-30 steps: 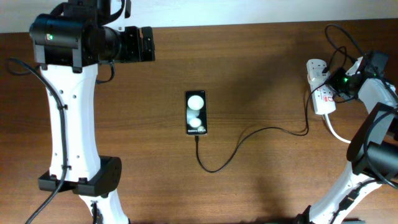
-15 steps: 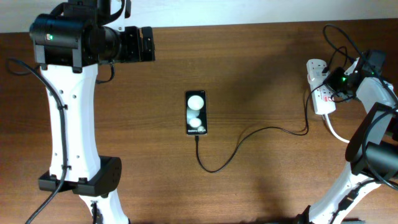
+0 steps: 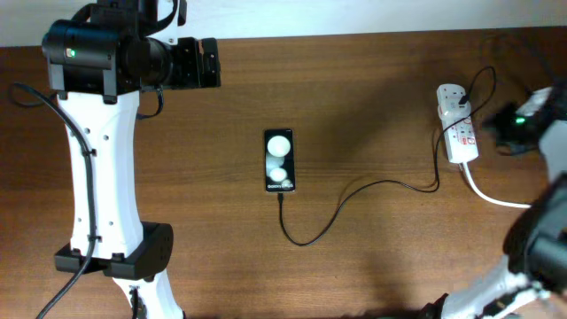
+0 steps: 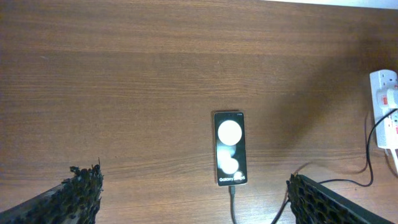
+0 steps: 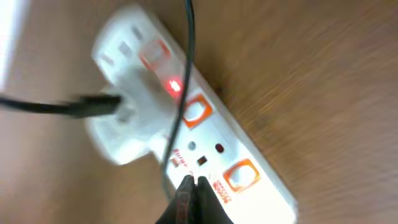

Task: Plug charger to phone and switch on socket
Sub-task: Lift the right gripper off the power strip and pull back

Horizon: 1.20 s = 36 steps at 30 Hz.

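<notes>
The phone [image 3: 279, 160] is laid face up at mid-table, with the charger [image 3: 354, 191] plugged into its near edge and looped rightward to the white adapter [image 5: 127, 118] seated in the socket [image 3: 459, 133], where a red light [image 5: 175, 84] is lit. The right gripper [image 5: 189, 185] is held closed and empty just to the right of the socket, across which the charger is draped; the left gripper [image 4: 194, 190] is spread wide, empty, high above the phone

Right arm [image 3: 532, 122]: blurred overhead; gripper indistinct.
Socket [image 5: 205, 130]: blurred in right wrist view, lower end cut off; cropped by the right edge in left wrist view.
Left gripper [image 4: 193, 190]: fingers cropped at bottom edge.
Phone [image 3: 279, 160]: text unreadable overhead.
</notes>
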{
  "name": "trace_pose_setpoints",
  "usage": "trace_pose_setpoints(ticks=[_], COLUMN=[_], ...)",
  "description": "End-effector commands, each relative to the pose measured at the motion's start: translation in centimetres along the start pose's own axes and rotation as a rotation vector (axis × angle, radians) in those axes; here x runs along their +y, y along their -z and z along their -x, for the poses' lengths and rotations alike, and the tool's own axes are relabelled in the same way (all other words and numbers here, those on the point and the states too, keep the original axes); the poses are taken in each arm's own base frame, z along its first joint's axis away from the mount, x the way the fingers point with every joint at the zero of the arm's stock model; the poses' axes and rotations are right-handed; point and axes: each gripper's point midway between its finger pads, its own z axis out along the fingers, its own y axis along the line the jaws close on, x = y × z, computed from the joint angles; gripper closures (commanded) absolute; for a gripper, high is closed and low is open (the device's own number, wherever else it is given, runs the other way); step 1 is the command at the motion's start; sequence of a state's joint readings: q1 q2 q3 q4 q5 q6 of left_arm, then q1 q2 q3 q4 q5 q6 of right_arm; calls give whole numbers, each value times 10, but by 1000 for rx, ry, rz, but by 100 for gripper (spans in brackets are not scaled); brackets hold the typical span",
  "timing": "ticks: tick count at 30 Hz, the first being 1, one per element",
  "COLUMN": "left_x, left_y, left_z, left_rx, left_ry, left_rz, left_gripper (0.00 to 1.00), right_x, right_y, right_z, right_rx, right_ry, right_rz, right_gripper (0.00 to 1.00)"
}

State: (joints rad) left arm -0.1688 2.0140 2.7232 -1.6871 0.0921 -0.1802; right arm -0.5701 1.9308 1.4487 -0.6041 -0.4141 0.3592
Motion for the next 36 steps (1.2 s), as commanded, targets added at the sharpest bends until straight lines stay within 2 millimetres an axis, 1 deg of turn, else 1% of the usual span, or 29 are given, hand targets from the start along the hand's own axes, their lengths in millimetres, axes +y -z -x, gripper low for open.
trace_pose_setpoints(ticks=[1, 3, 6, 8, 10, 12, 15, 16, 19, 20, 21, 22, 23, 24, 25, 26, 27, 36], left_x=[0, 0, 0, 0, 0, 0, 0, 0, 0, 0, 0, 0, 0, 0, 0, 0, 0, 0], left_y=[12, 12, 12, 12, 12, 12, 12, 12, 12, 12, 12, 12, 12, 12, 12, 12, 12, 12], left_z=[1, 1, 1, 1, 1, 1, 1, 1, 1, 1, 1, 1, 1, 1, 1, 1, 1, 1], left_rx=[-28, -29, -29, -29, -29, -29, -29, -29, -29, -29, -29, -29, -29, -29, -29, -29, -29, -29], left_ry=[-4, -4, -4, -4, -4, -4, -4, -4, -4, -4, -4, -4, -4, -4, -4, -4, -4, -4], left_rz=[3, 3, 3, 3, 3, 3, 3, 3, 3, 3, 3, 3, 3, 3, 3, 3, 3, 3], left_gripper=[1, 1, 1, 1, 1, 1, 1, 1, 1, 1, 1, 1, 1, 1, 1, 1, 1, 1], right_x=[46, 64, 104, 122, 141, 165, 183, 187, 191, 191, 189, 187, 183, 180, 176, 166, 163, 162], right_y=[76, 101, 140, 156, 171, 186, 199, 203, 210, 211, 212, 212, 212, 211, 209, 207, 206, 206], right_z=[16, 13, -2, -15, -33, -60, -94, -107, -150, -159, -170, -181, -188, -192, -194, -197, -199, -200], right_rx=[-142, -178, -219, -229, -233, -226, -193, -174, -88, -63, -27, 12, 48, 68, 84, 116, 131, 136], right_ry=[112, 156, 276, 347, 438, 572, 694, 733, 863, 880, 886, 885, 880, 874, 868, 853, 847, 845], right_rz=[82, 109, 200, 229, 252, 286, 317, 328, 348, 351, 353, 352, 345, 340, 323, 280, 273, 271], right_gripper=[96, 95, 95, 96, 95, 95, 94, 92, 85, 83, 79, 69, 35, 1, 1, 1, 1, 1])
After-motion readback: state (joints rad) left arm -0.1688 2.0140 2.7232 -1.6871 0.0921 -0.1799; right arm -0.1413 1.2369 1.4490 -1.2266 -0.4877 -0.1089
